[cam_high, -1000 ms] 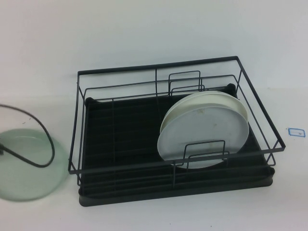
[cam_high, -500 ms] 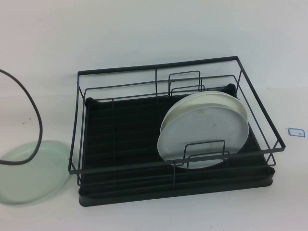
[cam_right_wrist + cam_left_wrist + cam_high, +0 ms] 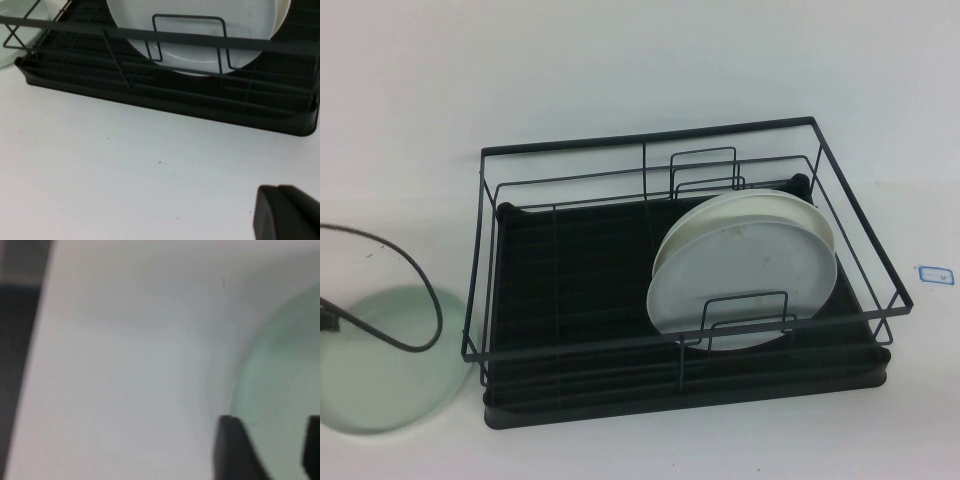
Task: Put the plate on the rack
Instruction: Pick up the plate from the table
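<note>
**A:** What are your fingers doing?

**B:** Left gripper (image 3: pixel 267 450) hangs over the mint plate (image 3: pixel 382 360), fingers (image 3: pixel 232 447) apart, nothing clamped. Right gripper (image 3: pixel 285 212) is pinched together over the white bench (image 3: pixel 125 175), near the rack (image 3: pixel 685 275).

**A:** Plate's where?

**B:** On the bench, left of the rack. The blue-edged tag (image 3: pixel 935 273) is unreadable.

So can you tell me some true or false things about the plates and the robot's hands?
1. The green plate is inside the rack. False: it lies on the table to the rack's left.
2. Two pale plates stand in the rack. True.
3. The left hand is over the green plate, fingers apart. True.
4. The right hand holds a plate. False: it is shut on nothing, above bare table in front of the rack.
</note>
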